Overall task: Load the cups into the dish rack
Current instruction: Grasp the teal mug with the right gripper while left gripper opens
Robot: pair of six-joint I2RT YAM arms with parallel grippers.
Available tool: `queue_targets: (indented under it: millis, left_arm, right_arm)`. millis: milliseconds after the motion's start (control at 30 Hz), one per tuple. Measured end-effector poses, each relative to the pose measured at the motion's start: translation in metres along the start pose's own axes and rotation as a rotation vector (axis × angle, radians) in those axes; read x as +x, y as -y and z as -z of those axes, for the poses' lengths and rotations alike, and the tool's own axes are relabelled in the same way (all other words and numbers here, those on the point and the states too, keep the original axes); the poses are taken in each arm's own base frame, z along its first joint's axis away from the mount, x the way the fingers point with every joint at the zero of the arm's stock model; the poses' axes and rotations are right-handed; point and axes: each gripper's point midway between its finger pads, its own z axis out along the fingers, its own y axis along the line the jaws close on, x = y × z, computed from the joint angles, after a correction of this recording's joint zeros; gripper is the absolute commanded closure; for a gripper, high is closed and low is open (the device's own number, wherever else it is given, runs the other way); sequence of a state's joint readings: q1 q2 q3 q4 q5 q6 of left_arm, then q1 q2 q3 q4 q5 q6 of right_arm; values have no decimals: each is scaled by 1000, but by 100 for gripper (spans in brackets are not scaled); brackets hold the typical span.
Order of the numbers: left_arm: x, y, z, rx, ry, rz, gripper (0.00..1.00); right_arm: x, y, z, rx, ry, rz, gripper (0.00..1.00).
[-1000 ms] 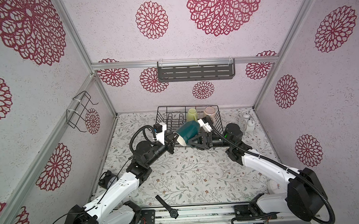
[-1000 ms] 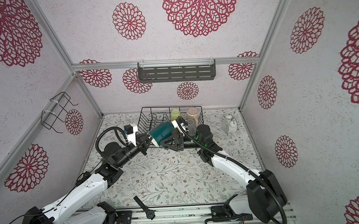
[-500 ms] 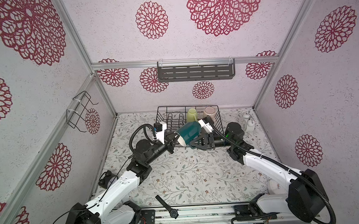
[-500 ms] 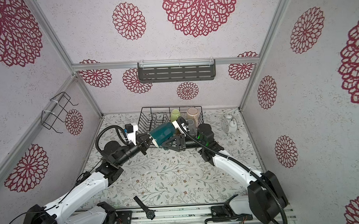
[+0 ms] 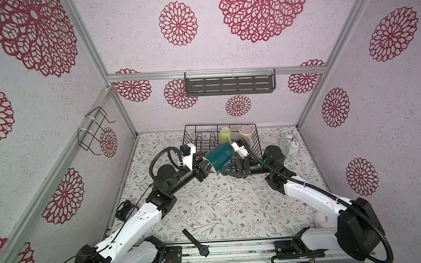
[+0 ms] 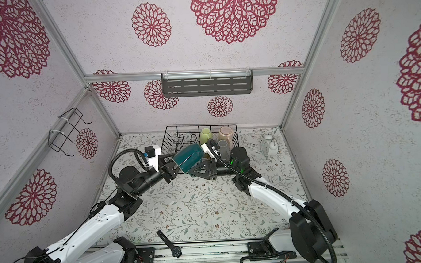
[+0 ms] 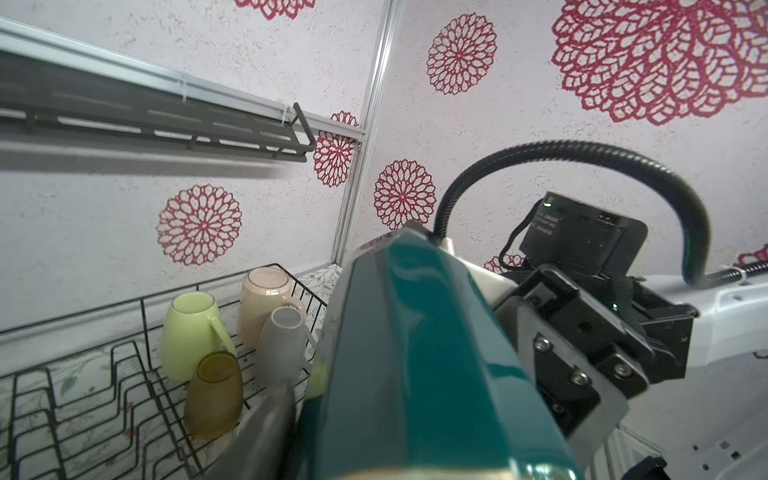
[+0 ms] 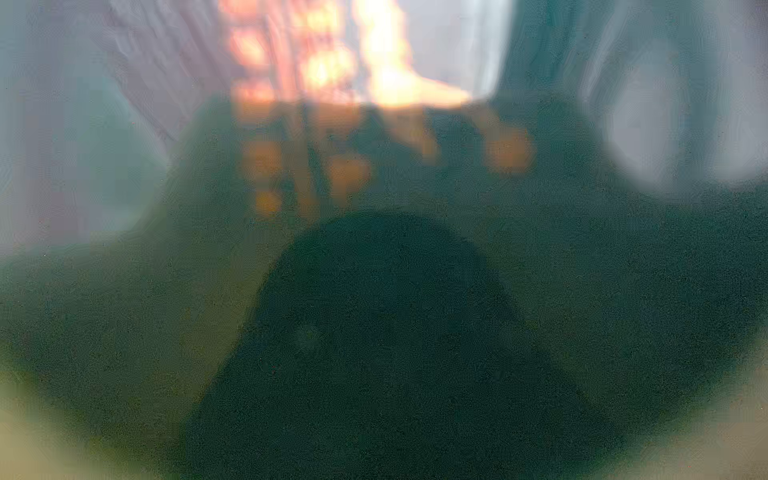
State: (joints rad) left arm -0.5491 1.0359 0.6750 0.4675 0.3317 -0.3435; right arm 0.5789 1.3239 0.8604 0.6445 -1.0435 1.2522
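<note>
At the bench's (image 5: 207,205) 12 o'clock edge, in both top views, we see the dish rack (image 5: 189,135) against the back wall. The dark teal mug (image 5: 219,156) hangs tilted in the air over the rack's 6 o'clock rim, with its base towards 1 o'clock and its mouth towards 7 o'clock. The left tool (image 5: 203,167) meets the mouth from 8 o'clock, and the right tool (image 5: 227,166) reaches under the body from 4 o'clock. Inside the rack, at its 1 o'clock end, stand the pale yellow-green mug (image 5: 225,134) and the pink mug (image 5: 245,133). In a top view the grey mug (image 6: 223,147) shows just behind the right tool. A white alarm clock (image 5: 285,147) stands on the bench at the rack's 3 o'clock, well apart from it.

From the left wrist view, the dark teal mug (image 7: 415,353) fills the middle. One blurred finger (image 7: 266,419) of the left tool lies beside its wall and the other is hidden, so we cannot tell whether that tool pinches the mug or stands spread. The right tool (image 7: 528,332) is pressed against the mug's far side and appears to pinch it. Beyond them, the pale yellow-green, pink and grey mugs and the amber tumbler (image 7: 214,395) stand close together in the rack.

Across the right wrist view, we see mostly blurred teal (image 8: 374,332).
</note>
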Motion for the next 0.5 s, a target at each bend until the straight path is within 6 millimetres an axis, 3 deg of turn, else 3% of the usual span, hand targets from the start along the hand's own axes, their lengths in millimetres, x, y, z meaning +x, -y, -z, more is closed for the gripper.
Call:
queue_targets:
  millis: [67, 167, 333, 500]
  left_arm:
    - [3, -2, 0, -13, -12, -7, 12]
    - [11, -10, 1, -52, -44, -5, 2]
    - [18, -23, 7, -136, -76, -24, 3]
    - [7, -30, 16, -204, -52, -57, 3]
  right_arm:
    - [-6, 3, 3, 12, 27, 12, 100]
    - [-12, 10, 8, 44, 60, 43, 100]
    - [-29, 39, 25, 210, 134, 90, 100]
    - [-54, 92, 59, 523, 217, 112, 100]
